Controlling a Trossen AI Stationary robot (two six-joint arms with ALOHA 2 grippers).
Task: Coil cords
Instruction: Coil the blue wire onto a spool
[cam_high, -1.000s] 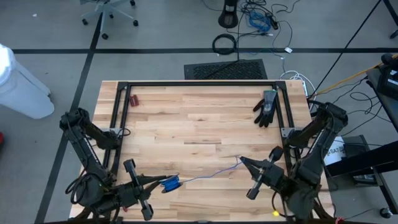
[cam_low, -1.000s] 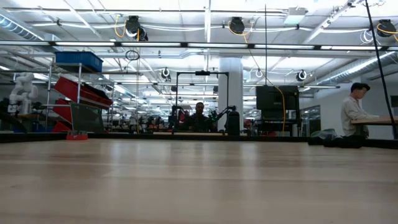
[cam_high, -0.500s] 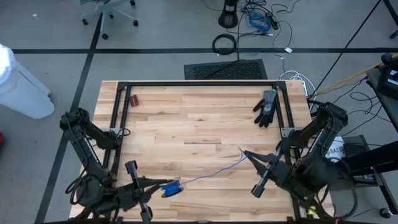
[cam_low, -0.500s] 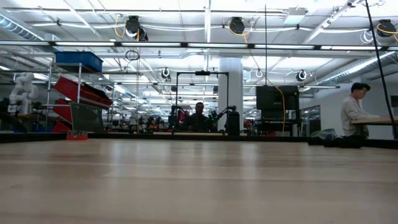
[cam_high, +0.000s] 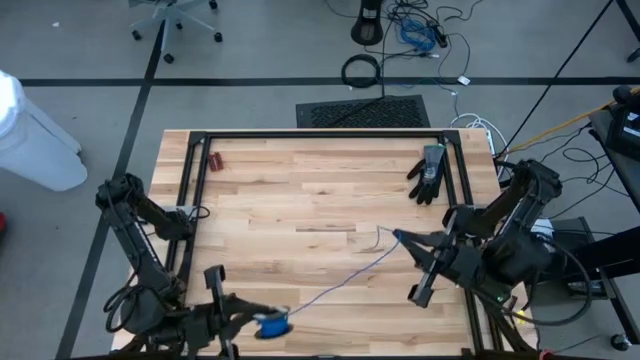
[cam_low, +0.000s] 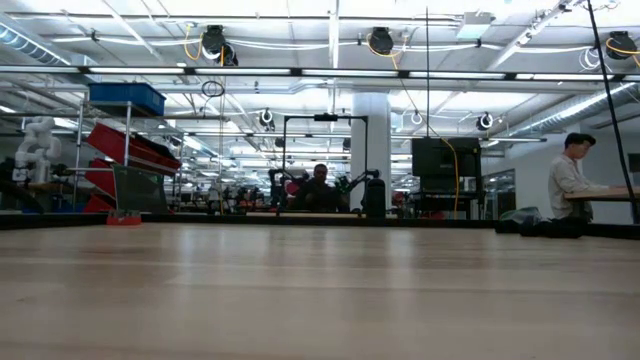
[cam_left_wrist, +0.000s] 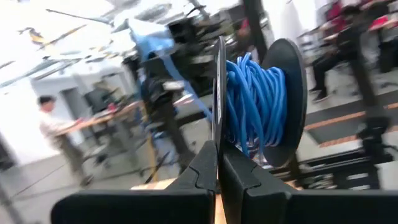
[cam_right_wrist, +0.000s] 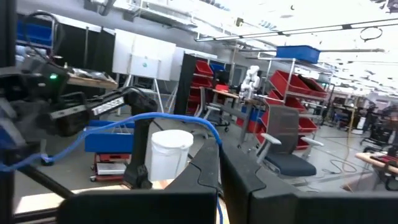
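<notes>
The cord (cam_high: 340, 280) is thin and blue-grey. It runs in the air from a small black spool (cam_high: 270, 323), wound with bright blue turns (cam_left_wrist: 255, 93), up to my right gripper (cam_high: 400, 238). My left gripper (cam_high: 250, 320) is shut on the spool at the table's near edge, left of centre. My right gripper is shut on the cord near its free end (cam_high: 378, 235), right of centre. The low view shows neither gripper nor the cord. My left gripper pinches the rim of one thin black flange (cam_left_wrist: 219, 134) of the spool between its two fingers, coming about level. The spool stands on edge beyond the fingertips, clear of the table. My right gripper pinches the cord (cam_right_wrist: 211, 134) between its fingertips, a short way from the free end. From the fingers the cord arcs away toward the left arm, lifted off the table and only slightly slack.
A black glove (cam_high: 428, 172) lies at the far right of the wooden table (cam_high: 300, 200), and small red-handled pliers (cam_high: 214, 160) at the far left. A black frame (cam_high: 320, 133) runs along the far and side edges. People sit in the room beyond.
My right gripper has risen and drawn toward the far edge with the cord's end, rolling its wrist. My left gripper has turned, carrying the spool toward the near edge. The cord has lifted and straightened between the two.
</notes>
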